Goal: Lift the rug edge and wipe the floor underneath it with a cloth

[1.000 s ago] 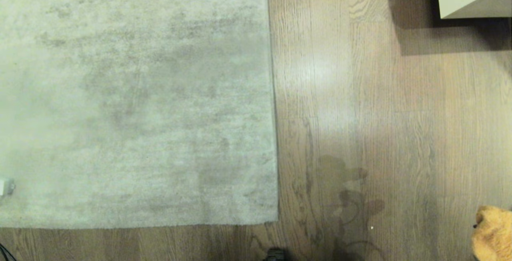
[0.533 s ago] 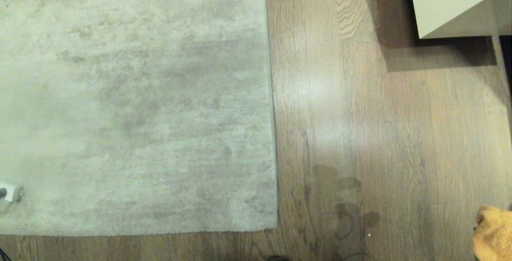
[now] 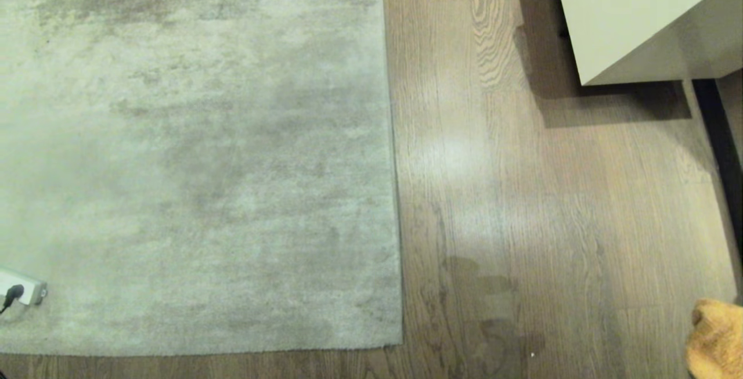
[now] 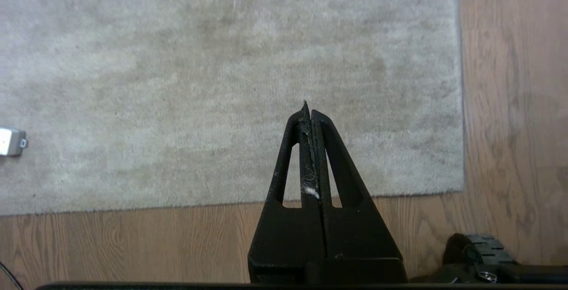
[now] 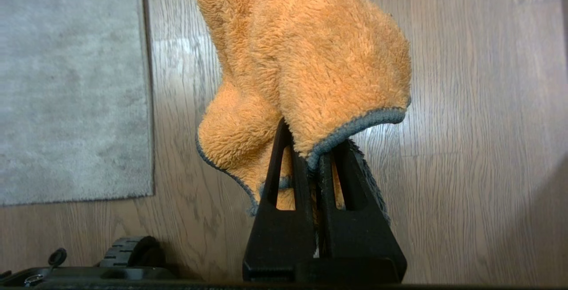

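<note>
Head view has tilted up over last second: whole scene slid down frame, white cabinet (image 3: 633, 19) now shows more, power strip (image 3: 23, 293) has come into view. Camera moved, not the things. Judgement: robot is framing work area, lift not begun.

Rug edge (image 3: 393, 193) lies flat on floor (image 3: 551, 193).

Left hand (image 4: 308, 111) clenched, empty, poised over rug near its corner.

Right hand (image 5: 314, 165) clenched on cloth (image 5: 306, 59) — held above bare floor, well to the right of rug edge.

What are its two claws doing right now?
Left gripper: shut, holding nothing, hanging above the rug.
Right gripper: shut on the orange cloth, above the floor.
</note>
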Available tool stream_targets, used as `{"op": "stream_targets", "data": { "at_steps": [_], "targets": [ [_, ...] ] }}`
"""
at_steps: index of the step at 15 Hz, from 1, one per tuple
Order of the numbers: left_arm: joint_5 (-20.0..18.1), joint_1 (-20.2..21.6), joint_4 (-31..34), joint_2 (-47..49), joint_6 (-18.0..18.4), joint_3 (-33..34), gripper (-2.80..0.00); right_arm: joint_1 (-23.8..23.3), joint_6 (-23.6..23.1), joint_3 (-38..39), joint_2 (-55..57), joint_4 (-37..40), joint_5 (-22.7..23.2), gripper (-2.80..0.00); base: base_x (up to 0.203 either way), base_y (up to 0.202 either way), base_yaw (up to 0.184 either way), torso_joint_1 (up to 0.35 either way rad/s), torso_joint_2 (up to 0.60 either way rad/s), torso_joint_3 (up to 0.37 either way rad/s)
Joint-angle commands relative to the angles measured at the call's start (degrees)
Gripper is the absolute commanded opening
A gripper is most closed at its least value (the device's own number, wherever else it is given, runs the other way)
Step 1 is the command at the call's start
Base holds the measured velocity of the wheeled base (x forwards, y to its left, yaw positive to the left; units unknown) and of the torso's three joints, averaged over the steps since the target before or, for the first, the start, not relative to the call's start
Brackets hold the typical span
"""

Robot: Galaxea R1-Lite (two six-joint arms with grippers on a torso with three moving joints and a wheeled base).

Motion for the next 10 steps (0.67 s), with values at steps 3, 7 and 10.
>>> {"op": "stream_targets", "data": {
  "at_steps": [3, 7, 10],
  "targets": [
    [0.00, 0.01, -0.01, 0.06, -0.02, 0.00, -2.80, 0.02, 0.00, 0.00, 0.09, -0.04, -0.02, -2.80, 0.000, 0.000, 0.000, 0.003, 0.00, 0.202],
    [0.00, 0.01, -0.01, 0.00, -0.02, 0.00, -2.80, 0.02, 0.00, 0.00, 0.09, -0.04, -0.02, -2.80, 0.000, 0.000, 0.000, 0.001, 0.00, 0.201],
    [0.00, 0.01, -0.01, -0.02, -0.02, 0.00, -2.80, 0.02, 0.00, 0.00, 0.09, -0.04, -0.02, -2.80, 0.000, 0.000, 0.000, 0.005, 0.00, 0.204]
  ]
}}
